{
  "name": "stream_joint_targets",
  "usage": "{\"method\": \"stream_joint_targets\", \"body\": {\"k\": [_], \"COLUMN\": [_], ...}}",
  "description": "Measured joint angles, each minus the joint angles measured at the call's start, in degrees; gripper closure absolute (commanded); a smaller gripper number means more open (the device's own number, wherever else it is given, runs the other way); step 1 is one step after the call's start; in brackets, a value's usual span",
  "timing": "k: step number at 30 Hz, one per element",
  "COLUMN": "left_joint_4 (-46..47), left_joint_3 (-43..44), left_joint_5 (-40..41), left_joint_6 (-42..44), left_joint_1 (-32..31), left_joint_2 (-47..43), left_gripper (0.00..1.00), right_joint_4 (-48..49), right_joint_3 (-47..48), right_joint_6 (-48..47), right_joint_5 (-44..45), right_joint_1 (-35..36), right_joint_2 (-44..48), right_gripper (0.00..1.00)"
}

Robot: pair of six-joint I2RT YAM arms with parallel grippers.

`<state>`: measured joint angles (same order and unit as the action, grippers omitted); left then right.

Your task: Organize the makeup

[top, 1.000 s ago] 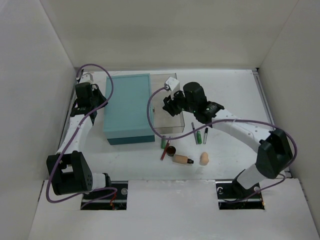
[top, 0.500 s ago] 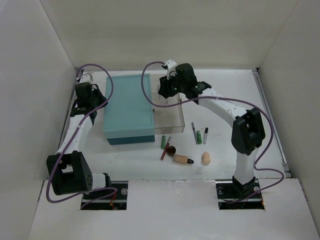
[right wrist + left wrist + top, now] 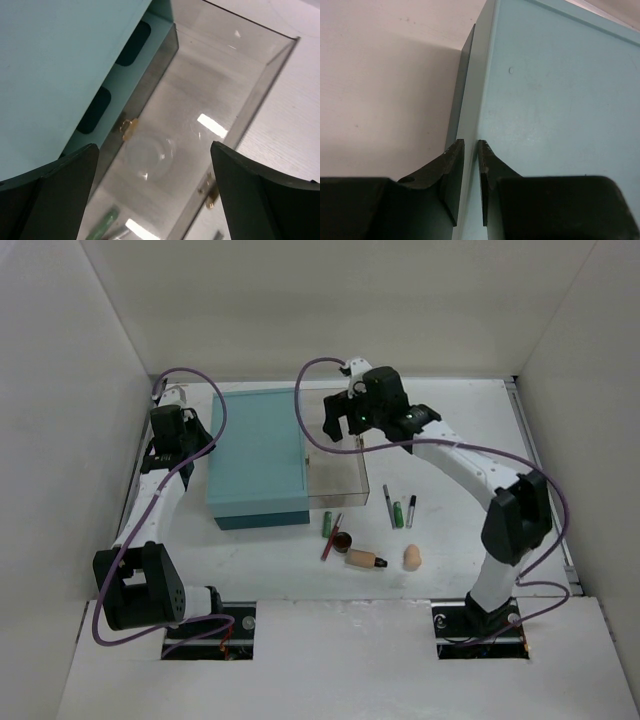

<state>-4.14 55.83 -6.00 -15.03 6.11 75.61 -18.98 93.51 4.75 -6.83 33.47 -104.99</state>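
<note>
The makeup lies on the table in front of the clear drawer (image 3: 340,475): a green tube (image 3: 327,525), a red pencil (image 3: 331,537), a brown pot (image 3: 342,540), a beige bottle (image 3: 365,560) and a peach sponge (image 3: 409,558). Thin pencils (image 3: 398,510) lie further right. My right gripper (image 3: 345,420) (image 3: 154,146) hangs open over the back of the drawer (image 3: 270,65) with nothing between its fingers. My left gripper (image 3: 198,445) (image 3: 471,150) is shut at the left top edge of the teal box (image 3: 550,90), only a slit between its fingers.
The teal box (image 3: 258,458) fills the left middle of the table, its drawer pulled out to the right. White walls close in on the left, back and right. Purple cables loop over the box and the drawer.
My right gripper has opened wide and moved from the drawer's middle toward its back. The left arm, the box and the makeup have not moved.
</note>
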Motion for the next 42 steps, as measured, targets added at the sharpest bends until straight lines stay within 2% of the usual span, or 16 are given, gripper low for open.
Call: {"method": "stream_joint_targets", "body": {"k": [5,10,13,18,20,22,25,26,27,28,29,30,31,33,37,42], "left_joint_4": [0.0,0.0,0.0,0.0,0.0,0.0,0.0,0.0,0.0,0.0,0.0,0.0,0.0,0.0,0.0,0.0], "left_joint_3": [0.0,0.0,0.0,0.0,0.0,0.0,0.0,0.0,0.0,0.0,0.0,0.0,0.0,0.0,0.0,0.0], "left_joint_5": [0.0,0.6,0.8,1.6,2.0,2.2,2.4,2.4,2.4,2.4,2.4,2.4,2.4,2.4,2.4,2.4], "left_joint_6": [0.0,0.0,0.0,0.2,0.4,0.5,0.6,0.6,0.6,0.6,0.6,0.6,0.6,0.6,0.6,0.6], "left_joint_1": [0.0,-0.5,-0.5,-1.2,-1.6,-1.7,-1.8,-1.8,-1.8,-1.8,-1.8,-1.8,-1.8,-1.8,-1.8,-1.8], "left_joint_2": [0.0,0.0,0.0,0.0,-0.1,-0.1,-0.1,-0.1,-0.1,-0.1,-0.1,-0.1,-0.1,-0.1,-0.1,-0.1], "left_gripper": [0.85,0.85,0.85,0.85,0.85,0.85,0.85,0.85,0.85,0.85,0.85,0.85,0.85,0.85,0.85,0.85], "right_joint_4": [0.2,1.9,5.0,7.6,7.9,7.9,7.9,7.9,7.9,7.9,7.9,7.9,7.9,7.6,2.6,-10.3], "right_joint_3": [-10.1,-22.1,-21.6,-14.2,-12.6,-11.6,-9.1,-8.1,-6.9,-5.8,-5.1,-4.4,-4.1,-3.8,-2.8,0.7], "right_joint_6": [-0.2,-0.4,-0.3,-0.4,-0.4,-0.4,0.0,0.0,0.0,0.1,0.2,0.4,1.0,1.4,3.2,5.9], "right_joint_5": [3.8,7.8,8.7,10.6,10.9,11.2,11.7,11.8,11.9,11.9,11.7,11.9,12.0,11.8,10.3,4.9], "right_joint_1": [1.4,6.3,7.6,6.5,5.9,5.3,4.3,4.0,3.8,3.6,3.3,3.3,3.2,3.2,3.3,3.2], "right_joint_2": [12.9,24.9,23.1,10.9,6.8,3.8,0.8,0.2,-0.4,-0.9,-1.0,-1.1,-1.1,-1.1,-0.8,2.5], "right_gripper": [0.0,0.0,0.0,0.0,0.07,0.24,0.25,0.29,0.37,0.51,0.7,0.81,0.88,0.93,0.94,0.92]}}
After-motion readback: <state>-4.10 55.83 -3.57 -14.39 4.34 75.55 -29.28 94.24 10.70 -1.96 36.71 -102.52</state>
